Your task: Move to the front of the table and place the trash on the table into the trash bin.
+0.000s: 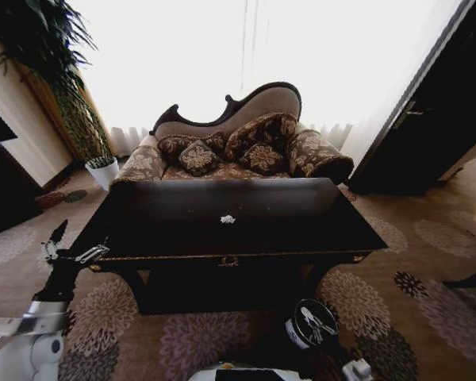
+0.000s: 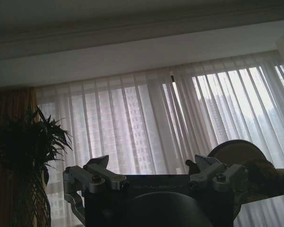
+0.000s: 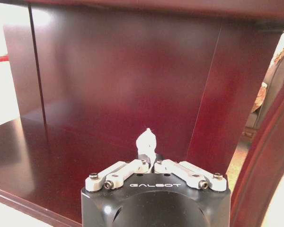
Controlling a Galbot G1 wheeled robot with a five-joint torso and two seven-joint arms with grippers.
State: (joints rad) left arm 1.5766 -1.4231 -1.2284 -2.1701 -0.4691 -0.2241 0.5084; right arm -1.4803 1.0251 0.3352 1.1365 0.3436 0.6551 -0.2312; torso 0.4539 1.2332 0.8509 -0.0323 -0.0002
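Our right gripper (image 3: 149, 163) was clenched on a small white paper wad (image 3: 146, 142), pinched at the very fingertips, with most of the paper standing clear above them. In the right wrist view it faced a dark red wood panel (image 3: 123, 80) close ahead; we could not tell which piece of furniture that was. A second wad (image 1: 228, 219) lay on the table (image 1: 317, 234), near the middle of the glossy top. The bin (image 1: 312, 324) stood on the carpet in front of the table, low and to our right, its mouth open and free.

We judged the step in hand to be carrying the pinched wad to the bin. The hold was thin and the paper was light, so the clench had to last until the fingertips were right over the bin's mouth. We judged that a slow swing was wiser than a quick one. The wrist should back away from the panel first, so the wad would not brush it and pull loose. Releasing low, just above the rim, would stop the wad drifting onto the carpet.

Our left gripper (image 2: 152, 166) was spread and held nothing. It was raised beside the table's left corner and pointed toward the curtains (image 2: 146, 118), well clear of the path.
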